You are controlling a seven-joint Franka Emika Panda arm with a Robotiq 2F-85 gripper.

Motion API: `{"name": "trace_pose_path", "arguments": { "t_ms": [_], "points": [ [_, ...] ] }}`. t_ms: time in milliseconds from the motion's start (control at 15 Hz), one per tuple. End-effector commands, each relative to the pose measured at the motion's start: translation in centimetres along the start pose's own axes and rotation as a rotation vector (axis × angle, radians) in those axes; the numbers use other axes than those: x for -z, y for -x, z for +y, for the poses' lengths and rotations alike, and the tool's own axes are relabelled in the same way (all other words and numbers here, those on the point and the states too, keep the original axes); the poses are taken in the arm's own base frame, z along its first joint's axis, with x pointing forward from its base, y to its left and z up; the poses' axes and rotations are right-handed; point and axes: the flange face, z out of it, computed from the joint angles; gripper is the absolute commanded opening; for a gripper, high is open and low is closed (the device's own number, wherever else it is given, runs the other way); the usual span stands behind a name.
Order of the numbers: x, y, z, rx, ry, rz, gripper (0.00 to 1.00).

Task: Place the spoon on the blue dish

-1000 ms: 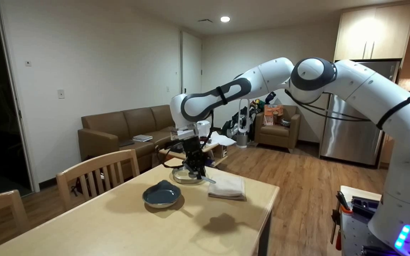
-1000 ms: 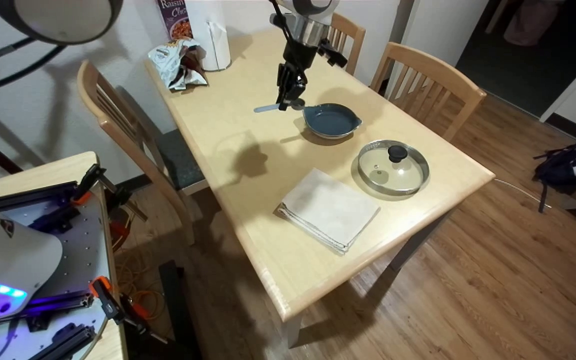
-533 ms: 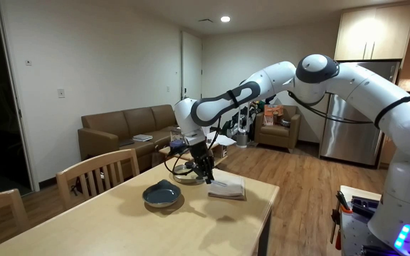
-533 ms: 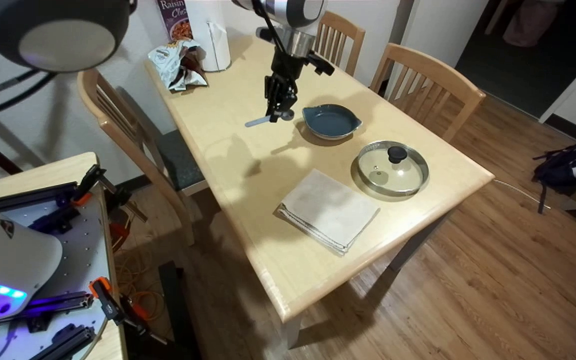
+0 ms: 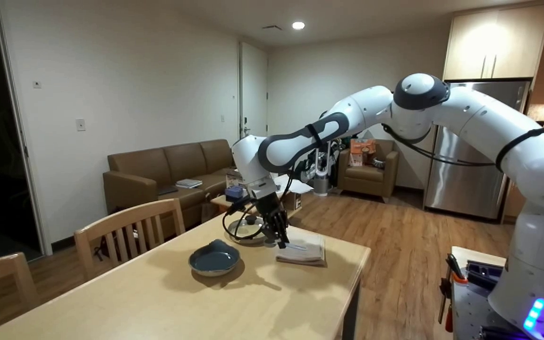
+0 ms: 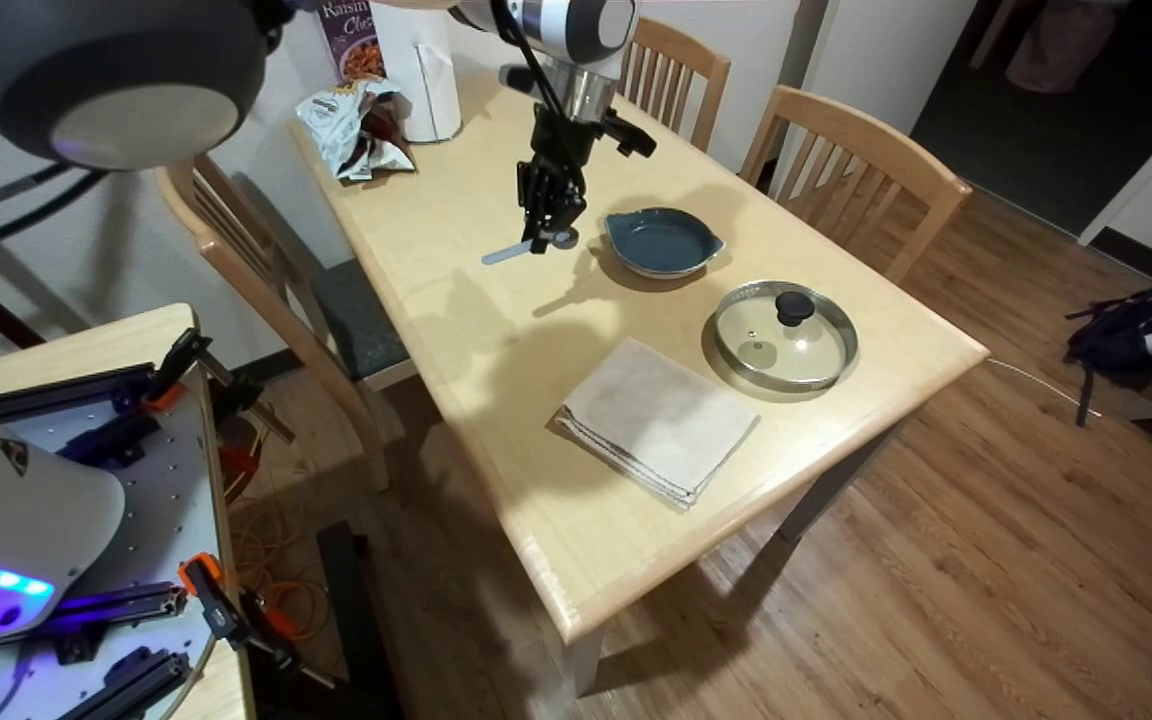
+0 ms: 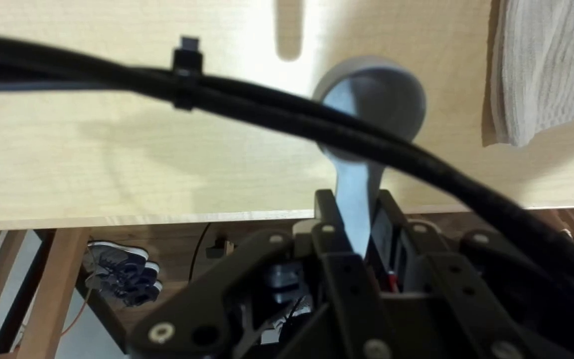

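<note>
Pale wood bench [image 6: 586, 560]. Only in wrist view: shoes [image 7: 125, 274] past bench edge. In an exterior view, left of blue dish [image 6: 661, 242], spoon [image 6: 508, 252] held aloft by handle [image 7: 352, 189] in clamped jaws. Far left in an exterior view, brown sofa [image 5: 177, 163].

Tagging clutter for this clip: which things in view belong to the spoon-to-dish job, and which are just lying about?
In the job:
spoon, held in the gripper
blue dish, spoon not yet on it

Lying about:
glass lid
folded cloth
crumpled bag
purple box
white roll
</note>
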Motion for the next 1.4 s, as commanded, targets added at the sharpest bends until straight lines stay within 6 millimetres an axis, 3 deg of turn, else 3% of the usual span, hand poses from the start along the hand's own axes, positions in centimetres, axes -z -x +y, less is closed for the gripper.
{"name": "trace_pose_path", "arguments": {
  "t_ms": [0,667,733,933,1000,1333],
  "points": [
    [0.0,0.3,-0.1,-0.006,0.006,-0.04,0.05],
    [0.0,1.6,0.0,0.015,0.025,-0.164,0.05],
    [0.0,1.7,-0.2,-0.006,0.031,-0.129,0.21],
    [-0.1,1.7,0.0,0.0,0.024,-0.139,0.21],
    [-0.1,1.7,0.0,0.0,0.024,-0.139,0.05],
    [-0.2,1.9,0.2,-0.017,0.061,-0.154,0.05]
  ]
}}
